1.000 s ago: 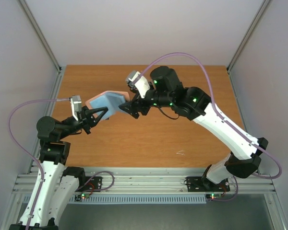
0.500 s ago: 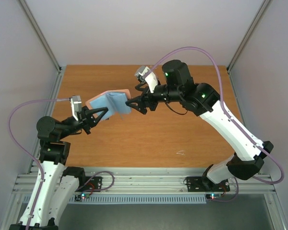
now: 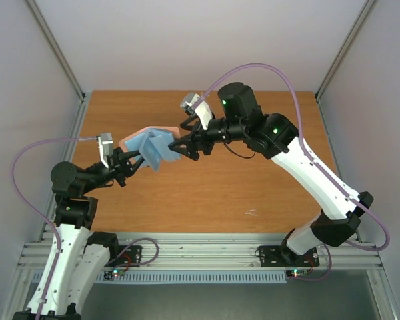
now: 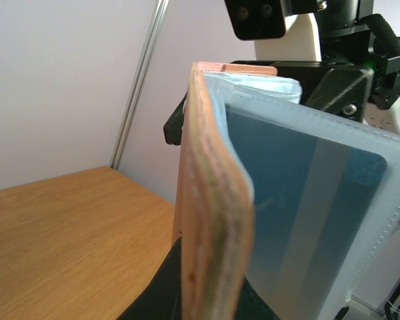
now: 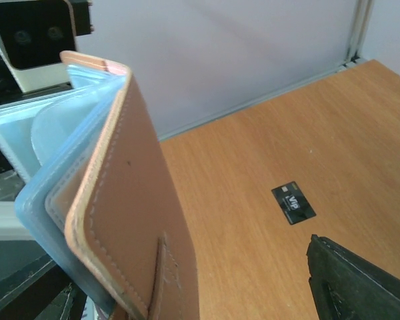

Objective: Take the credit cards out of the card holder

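Observation:
The card holder (image 3: 150, 145), taupe outside and light blue inside, is held half open above the table. My left gripper (image 3: 135, 159) is shut on its left cover (image 4: 210, 200). A blue card (image 4: 287, 200) shows through a clear sleeve in the left wrist view. My right gripper (image 3: 180, 148) is open at the holder's right cover (image 5: 133, 220). One of its fingers (image 5: 360, 283) stands apart from the cover; the other is at the holder's blue inner side. A dark grey-black card (image 5: 293, 202) marked VIP lies flat on the table. The white card is out of view.
The wooden table (image 3: 207, 193) has a metal frame along its left edge (image 3: 77, 133). A small pale scrap (image 3: 251, 213) lies near the front right. White walls stand behind and to both sides.
My right gripper drew back to the right, then came back to the holder's right edge. The holder's blue right panel has folded in and down. My left arm has held still.

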Robot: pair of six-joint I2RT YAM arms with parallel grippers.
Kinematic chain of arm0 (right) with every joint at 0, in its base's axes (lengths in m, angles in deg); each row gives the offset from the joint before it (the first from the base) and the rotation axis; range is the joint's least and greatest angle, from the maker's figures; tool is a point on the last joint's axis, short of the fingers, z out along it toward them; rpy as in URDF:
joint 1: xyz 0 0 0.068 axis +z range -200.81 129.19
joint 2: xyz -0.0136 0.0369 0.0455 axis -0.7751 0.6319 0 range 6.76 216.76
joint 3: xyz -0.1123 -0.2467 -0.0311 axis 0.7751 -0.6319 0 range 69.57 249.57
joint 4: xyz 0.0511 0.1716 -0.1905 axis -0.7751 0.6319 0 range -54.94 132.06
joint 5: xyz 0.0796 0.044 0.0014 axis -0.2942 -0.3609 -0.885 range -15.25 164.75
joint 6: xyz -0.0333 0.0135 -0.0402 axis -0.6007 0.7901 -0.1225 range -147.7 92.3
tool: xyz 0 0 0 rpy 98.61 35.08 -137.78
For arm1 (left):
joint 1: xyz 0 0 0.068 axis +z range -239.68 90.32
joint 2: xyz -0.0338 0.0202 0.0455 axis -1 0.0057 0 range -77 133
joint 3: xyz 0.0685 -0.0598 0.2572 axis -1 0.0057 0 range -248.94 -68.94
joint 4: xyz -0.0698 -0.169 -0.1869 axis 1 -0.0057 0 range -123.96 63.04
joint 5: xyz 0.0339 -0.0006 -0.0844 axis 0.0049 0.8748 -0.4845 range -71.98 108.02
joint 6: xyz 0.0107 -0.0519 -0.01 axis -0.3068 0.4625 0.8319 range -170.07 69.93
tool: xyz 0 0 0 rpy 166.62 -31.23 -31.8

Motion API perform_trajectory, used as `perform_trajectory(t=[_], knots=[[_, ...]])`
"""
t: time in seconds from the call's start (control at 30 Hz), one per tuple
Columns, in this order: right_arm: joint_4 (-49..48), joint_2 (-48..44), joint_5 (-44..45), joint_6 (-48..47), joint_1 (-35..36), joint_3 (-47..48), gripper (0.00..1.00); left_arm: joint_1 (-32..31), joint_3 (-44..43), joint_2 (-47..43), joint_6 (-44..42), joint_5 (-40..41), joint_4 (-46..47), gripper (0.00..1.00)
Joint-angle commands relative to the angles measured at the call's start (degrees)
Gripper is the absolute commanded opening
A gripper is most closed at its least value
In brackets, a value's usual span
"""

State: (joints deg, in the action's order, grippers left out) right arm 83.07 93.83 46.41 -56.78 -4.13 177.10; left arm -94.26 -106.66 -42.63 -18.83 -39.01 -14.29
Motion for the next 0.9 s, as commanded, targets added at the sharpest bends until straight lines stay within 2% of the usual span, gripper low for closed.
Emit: perform_trajectory(t=[0.0, 0.27, 0.57, 0.87], knots=[[-2.06, 0.76, -0.48, 1.45, 2.75, 0.44, 0.88, -0.08, -1.27, -0.59, -0.47, 0.58, 1.87, 0.0], [-2.56, 3.34, 4.6, 4.72, 4.56, 2.18, 0.82, -0.08, -1.23, -0.63, -0.9, 1.41, 0.92, 0.0], [-2.8, 3.72, 8.32, 2.99, 8.93, 2.49, 0.88, -0.08, -1.23, -0.81, -2.09, 3.8, -0.7, 0.0], [-2.89, 6.17, 10.32, 4.63, 9.48, 3.85, 0.94, -0.08, -1.13, -0.96, -1.8, 3.37, -0.57, 0.0]])
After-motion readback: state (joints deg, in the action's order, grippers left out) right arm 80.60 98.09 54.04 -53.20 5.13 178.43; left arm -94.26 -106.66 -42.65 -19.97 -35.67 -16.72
